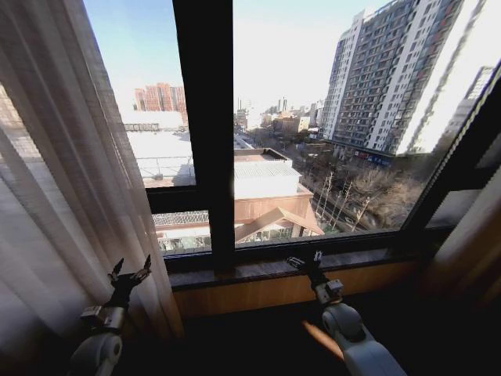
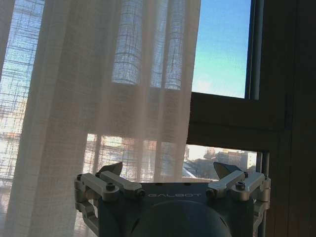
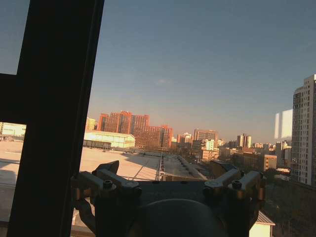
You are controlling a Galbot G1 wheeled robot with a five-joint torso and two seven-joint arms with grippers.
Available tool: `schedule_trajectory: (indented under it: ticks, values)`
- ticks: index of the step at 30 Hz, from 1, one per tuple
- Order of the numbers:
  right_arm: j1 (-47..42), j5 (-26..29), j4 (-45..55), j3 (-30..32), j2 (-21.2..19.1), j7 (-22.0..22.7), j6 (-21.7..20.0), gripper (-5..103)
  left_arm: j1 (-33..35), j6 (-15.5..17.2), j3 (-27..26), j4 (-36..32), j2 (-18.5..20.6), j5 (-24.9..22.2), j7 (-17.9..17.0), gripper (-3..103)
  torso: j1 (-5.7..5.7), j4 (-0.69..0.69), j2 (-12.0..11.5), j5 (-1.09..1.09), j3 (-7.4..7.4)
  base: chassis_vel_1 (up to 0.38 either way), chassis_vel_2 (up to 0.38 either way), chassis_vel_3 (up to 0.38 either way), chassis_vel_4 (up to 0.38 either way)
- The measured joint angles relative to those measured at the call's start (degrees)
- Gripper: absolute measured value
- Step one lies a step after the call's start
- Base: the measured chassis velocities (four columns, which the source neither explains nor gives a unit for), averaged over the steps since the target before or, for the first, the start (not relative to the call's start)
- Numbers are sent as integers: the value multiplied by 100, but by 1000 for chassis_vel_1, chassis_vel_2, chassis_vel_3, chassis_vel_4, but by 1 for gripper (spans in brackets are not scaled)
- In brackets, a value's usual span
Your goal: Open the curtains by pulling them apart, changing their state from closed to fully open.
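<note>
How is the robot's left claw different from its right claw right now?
The left gripper is raised beside the sheer curtain, while the right gripper is by the window sill with bare glass ahead. The left wrist view looks through the cloth; the right wrist view looks at open sky and buildings. Both are open and hold nothing.

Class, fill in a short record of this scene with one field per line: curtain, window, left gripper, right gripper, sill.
curtain: sheer curtain gathered at the robot's left, glass beside it bare
window: dark frame, city view beyond
left gripper: left gripper open, next to the curtain's edge, holding nothing
right gripper: right gripper open, low near the sill, facing bare glass
sill: brown ledge under the window
</note>
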Motion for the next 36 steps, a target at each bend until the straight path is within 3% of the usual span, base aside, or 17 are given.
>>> schedule_trajectory:
  ticks: [36]
  values:
    - [0,0,0,0,0,0,0,100,0,0,0,0,0,0,0,100,0,0,0,0,0,0,0,0,0]
